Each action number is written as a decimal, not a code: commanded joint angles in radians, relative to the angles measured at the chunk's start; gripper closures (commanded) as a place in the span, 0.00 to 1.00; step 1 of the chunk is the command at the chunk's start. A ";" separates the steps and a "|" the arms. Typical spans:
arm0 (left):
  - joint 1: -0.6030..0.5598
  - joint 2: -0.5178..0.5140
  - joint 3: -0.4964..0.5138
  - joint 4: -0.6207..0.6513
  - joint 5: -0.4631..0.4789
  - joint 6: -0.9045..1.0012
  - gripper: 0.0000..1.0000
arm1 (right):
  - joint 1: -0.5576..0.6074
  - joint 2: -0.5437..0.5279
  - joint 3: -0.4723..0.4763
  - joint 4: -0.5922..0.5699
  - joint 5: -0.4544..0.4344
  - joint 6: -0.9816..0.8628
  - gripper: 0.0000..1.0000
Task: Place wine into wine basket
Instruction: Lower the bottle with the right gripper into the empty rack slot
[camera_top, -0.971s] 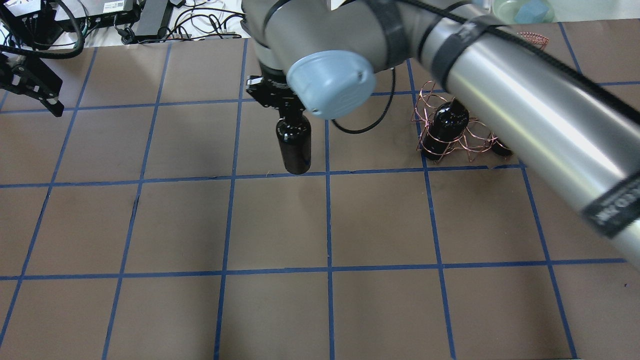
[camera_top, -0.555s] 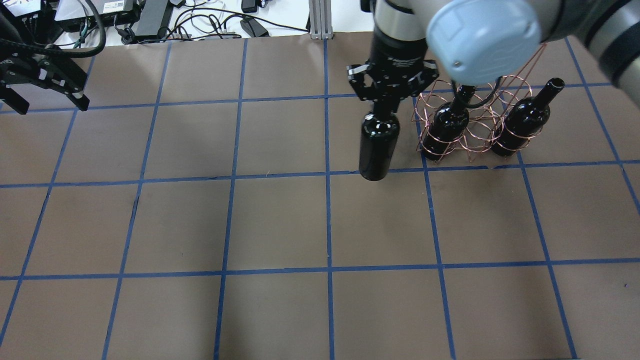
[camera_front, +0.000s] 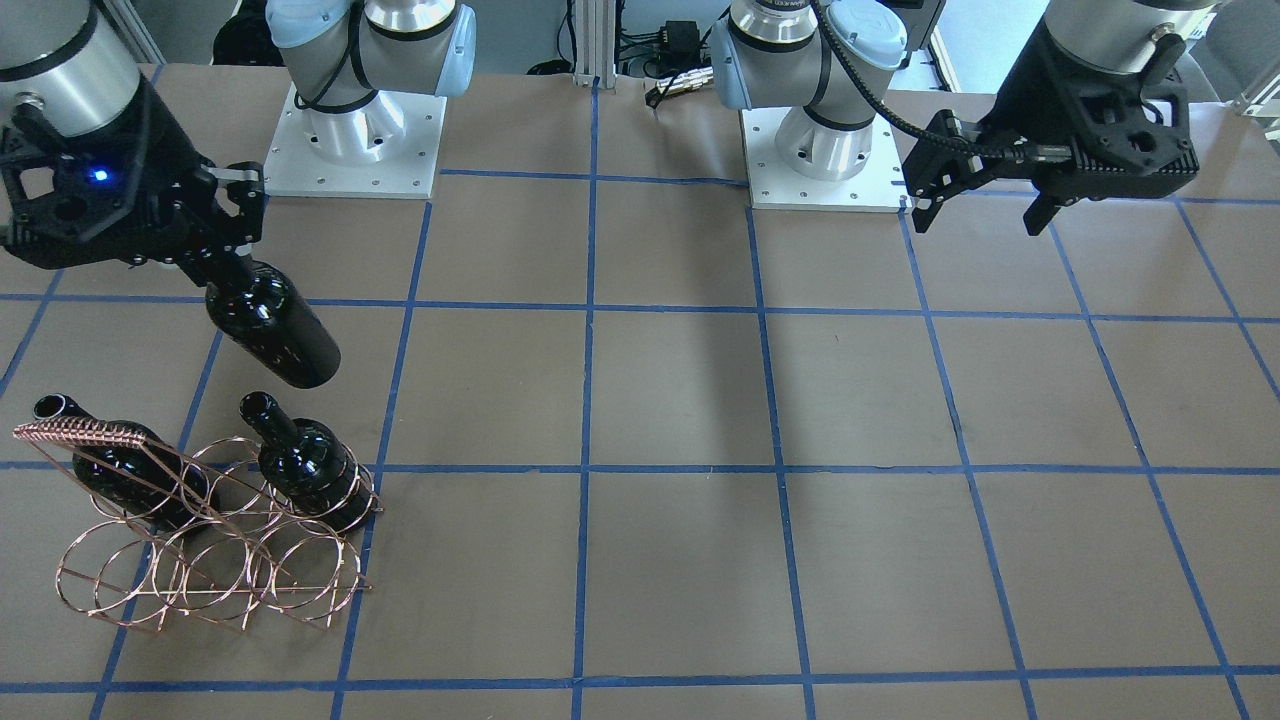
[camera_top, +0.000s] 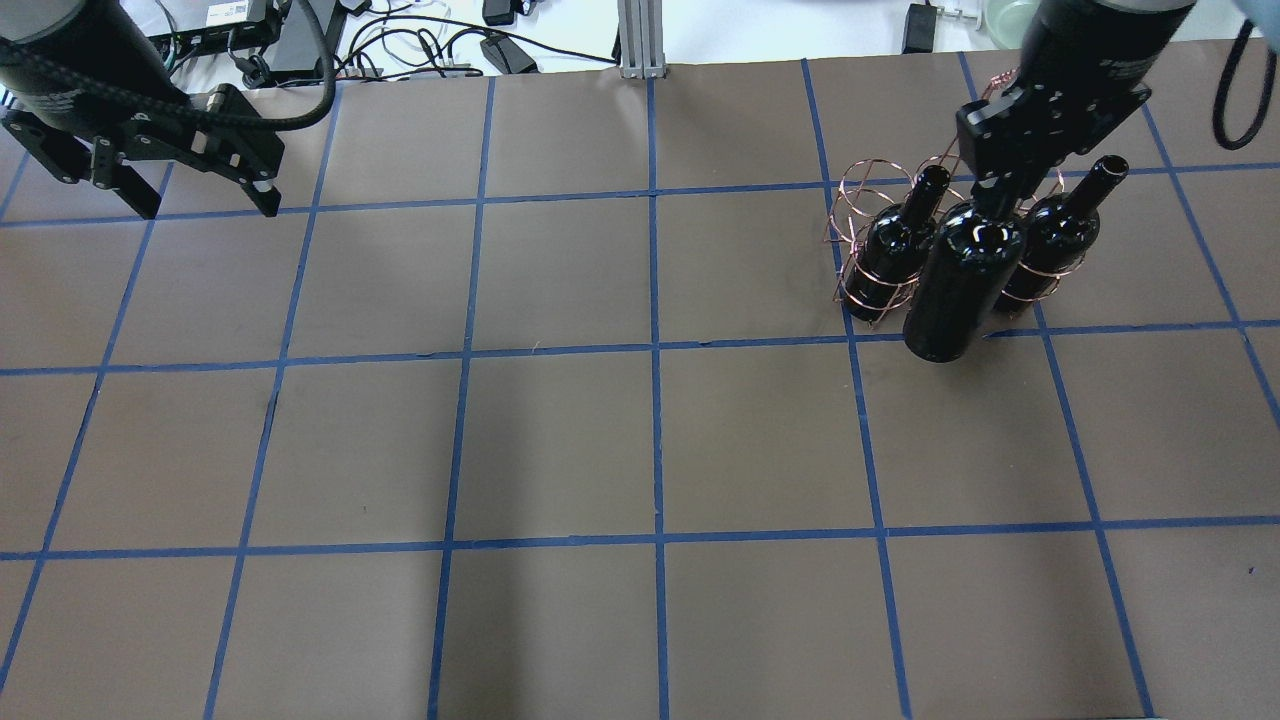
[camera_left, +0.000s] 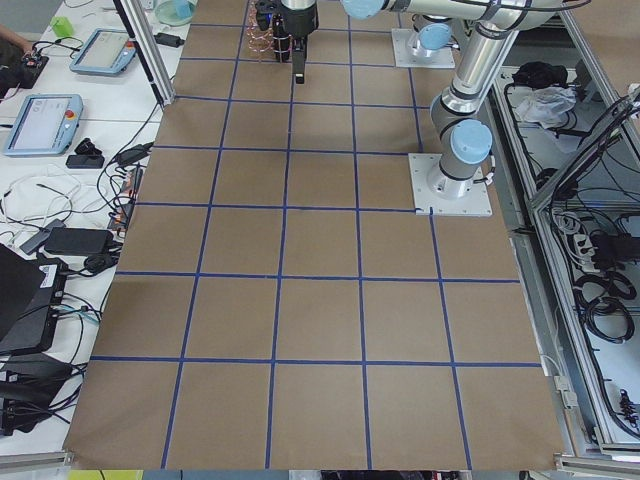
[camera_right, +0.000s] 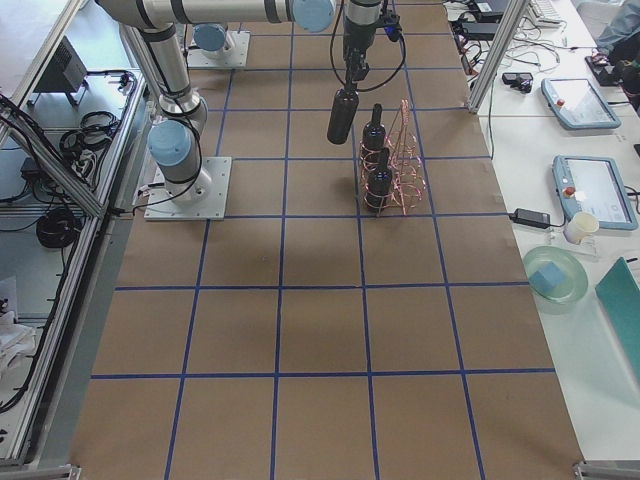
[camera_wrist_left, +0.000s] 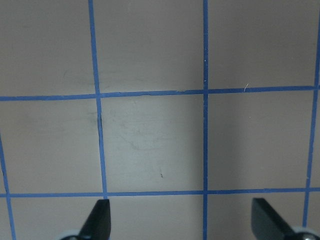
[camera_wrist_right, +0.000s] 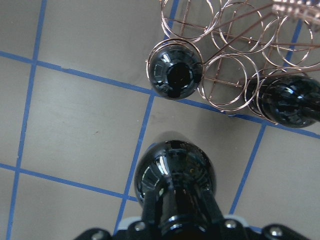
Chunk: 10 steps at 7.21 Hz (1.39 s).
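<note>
My right gripper is shut on the neck of a glossy black wine bottle, which hangs upright above the table. In the front-facing view this gripper holds the bottle on the robot's side of the copper wire basket. Two more black bottles stand in the basket's end rings. The right wrist view shows the held bottle just short of the basket, whose middle ring is empty. My left gripper is open and empty at the far left.
The brown table carries a grid of blue tape. Cables and power bricks lie beyond its far edge. The basket's twisted handle rises above its rings. The left wrist view shows only bare table between open fingers.
My right gripper has carried the bottle rightwards from the table's middle to the basket. My left gripper has shifted a little to the right and stays open.
</note>
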 joint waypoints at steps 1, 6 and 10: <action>-0.083 -0.005 -0.007 0.025 0.005 -0.071 0.00 | -0.054 0.041 -0.077 -0.001 -0.004 -0.066 0.79; -0.095 0.006 -0.040 0.065 -0.038 -0.125 0.00 | -0.063 0.159 -0.125 -0.121 0.005 -0.141 0.79; -0.097 0.030 -0.042 0.062 -0.032 -0.124 0.00 | -0.072 0.176 -0.116 -0.170 0.025 -0.166 0.80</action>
